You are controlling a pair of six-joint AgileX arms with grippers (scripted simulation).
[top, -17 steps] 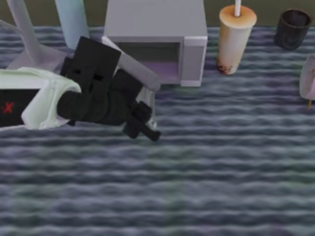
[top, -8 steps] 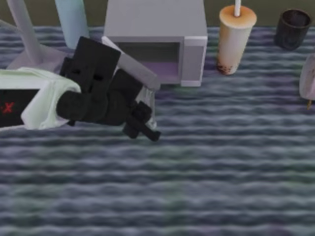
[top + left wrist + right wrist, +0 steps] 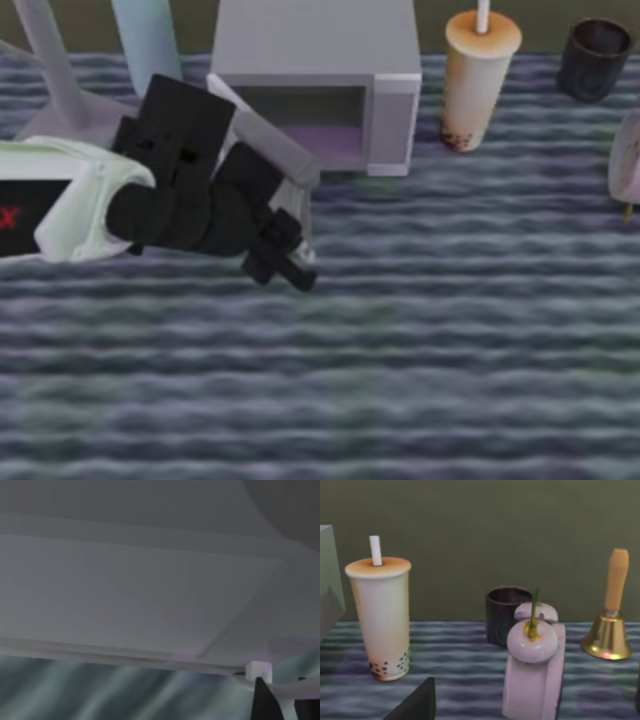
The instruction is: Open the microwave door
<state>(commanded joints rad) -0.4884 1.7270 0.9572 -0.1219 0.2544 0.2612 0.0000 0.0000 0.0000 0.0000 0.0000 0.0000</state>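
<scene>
While the left arm covers much of the door (image 3: 268,142) in the top view, the panel shows swung partly out from the microwave (image 3: 318,60), which sits at the upper middle of the frame with its purple-tinted cavity exposed. Only the door's upper edge and a pale strip near the left tool (image 3: 283,258) can be made out there; the handle is mostly hidden behind the black wrist. That tool sits at the door's free edge, left of centre. Whether its fingers are clamped on the handle or merely beside it, I cannot tell (the left wrist view gives only two dark fingertips (image 3: 266,700) under a pale bar, cut off at the frame's bottom right). That view is otherwise filled by the door's flat grey face.

One cup (image 3: 480,78) with a straw stands just right of the microwave, its lid closed, dark pearls showing near its base in the right wrist view. One dark mug (image 3: 594,58) sits at the upper right, its inside hard to read. One bell (image 3: 610,615) appears in the right wrist view only. The right tool's fingers are seen wide apart at the edges of that view.
</scene>
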